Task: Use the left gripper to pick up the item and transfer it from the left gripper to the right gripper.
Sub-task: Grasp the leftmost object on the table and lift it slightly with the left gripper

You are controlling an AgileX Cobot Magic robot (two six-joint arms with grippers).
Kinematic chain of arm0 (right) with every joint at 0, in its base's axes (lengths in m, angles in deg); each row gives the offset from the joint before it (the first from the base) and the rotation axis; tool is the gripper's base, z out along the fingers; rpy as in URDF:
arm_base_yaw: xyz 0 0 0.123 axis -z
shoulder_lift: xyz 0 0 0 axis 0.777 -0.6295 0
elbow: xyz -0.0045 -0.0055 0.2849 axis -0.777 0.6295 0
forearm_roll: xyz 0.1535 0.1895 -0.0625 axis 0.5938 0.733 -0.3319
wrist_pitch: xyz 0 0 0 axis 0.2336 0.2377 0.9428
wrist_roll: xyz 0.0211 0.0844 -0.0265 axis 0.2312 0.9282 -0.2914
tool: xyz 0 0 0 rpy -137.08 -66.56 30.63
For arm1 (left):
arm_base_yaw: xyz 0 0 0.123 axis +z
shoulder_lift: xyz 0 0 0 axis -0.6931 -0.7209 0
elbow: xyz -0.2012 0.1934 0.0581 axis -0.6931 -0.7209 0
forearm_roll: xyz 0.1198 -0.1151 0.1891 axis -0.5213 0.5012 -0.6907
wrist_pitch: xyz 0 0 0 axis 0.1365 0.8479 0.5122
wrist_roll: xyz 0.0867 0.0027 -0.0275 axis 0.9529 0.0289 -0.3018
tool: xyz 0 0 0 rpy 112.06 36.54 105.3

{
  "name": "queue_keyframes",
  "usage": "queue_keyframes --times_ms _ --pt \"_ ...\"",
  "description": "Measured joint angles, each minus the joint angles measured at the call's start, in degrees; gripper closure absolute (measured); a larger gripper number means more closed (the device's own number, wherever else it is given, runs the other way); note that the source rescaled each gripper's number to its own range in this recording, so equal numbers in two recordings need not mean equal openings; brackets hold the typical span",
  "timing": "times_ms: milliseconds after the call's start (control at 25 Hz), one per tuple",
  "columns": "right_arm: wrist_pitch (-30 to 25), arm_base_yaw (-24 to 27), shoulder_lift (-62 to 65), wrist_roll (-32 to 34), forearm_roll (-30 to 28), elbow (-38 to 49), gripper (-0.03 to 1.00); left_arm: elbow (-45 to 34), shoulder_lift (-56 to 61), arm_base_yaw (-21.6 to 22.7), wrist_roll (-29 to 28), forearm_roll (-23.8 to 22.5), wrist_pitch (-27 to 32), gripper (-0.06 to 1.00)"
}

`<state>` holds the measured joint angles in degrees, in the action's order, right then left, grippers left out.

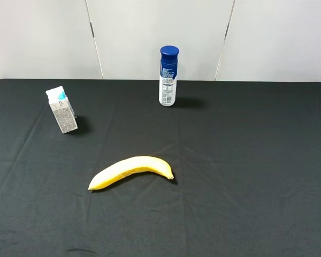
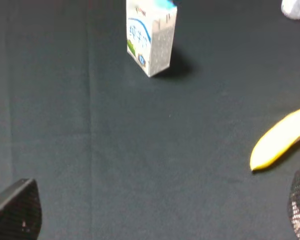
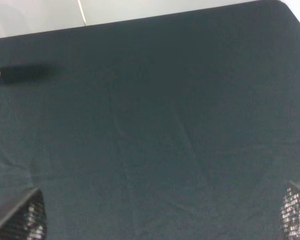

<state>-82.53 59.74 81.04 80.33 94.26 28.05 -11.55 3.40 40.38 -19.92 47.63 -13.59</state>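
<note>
The item is a small white carton (image 1: 61, 110) with grey print and a teal top, standing upright at the left rear of the black table. It also shows in the left wrist view (image 2: 151, 36), well ahead of my left gripper (image 2: 157, 212). The left gripper is open and empty, only its two fingertips (image 2: 17, 210) showing at the frame's corners. My right gripper (image 3: 162, 212) is open and empty over bare cloth, its fingertips (image 3: 25, 220) wide apart. Neither gripper shows in the exterior high view.
A yellow banana (image 1: 131, 170) lies left of the table's middle; its end shows in the left wrist view (image 2: 280, 140). A blue-capped white spray can (image 1: 168, 76) stands at the rear centre. The table's black cloth (image 1: 246, 160) is backed by white wall panels.
</note>
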Motion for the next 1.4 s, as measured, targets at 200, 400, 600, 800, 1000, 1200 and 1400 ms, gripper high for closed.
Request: queue_keyframes --times_ms 200,400,600,800,1000,1200,1400 --pt "0.0 0.0 0.0 0.0 0.0 0.0 -0.03 7.11 -12.67 0.0 -2.22 -2.05 0.76 -0.06" --pt "0.0 0.0 0.0 0.0 0.0 0.0 -0.03 14.06 -27.71 0.0 -3.05 -2.53 0.81 -0.06" --pt "0.0 0.0 0.0 0.0 0.0 0.0 -0.03 20.55 -43.59 0.0 -3.3 -2.53 0.76 -0.06" --pt "0.0 0.0 0.0 0.0 0.0 0.0 -0.03 25.57 -55.33 0.0 -4.32 -2.53 0.61 -0.06" --pt "0.0 0.0 0.0 0.0 0.0 0.0 -0.03 31.57 -67.99 0.0 -5.21 -2.83 -1.08 -0.06" --pt "0.0 0.0 0.0 0.0 0.0 0.0 -0.03 35.67 -77.89 0.0 -7.02 -2.83 -3.71 -0.06" --pt "0.0 0.0 0.0 0.0 0.0 0.0 -0.03 39.51 -87.33 0.0 -10.94 -2.53 -7.14 -0.06"
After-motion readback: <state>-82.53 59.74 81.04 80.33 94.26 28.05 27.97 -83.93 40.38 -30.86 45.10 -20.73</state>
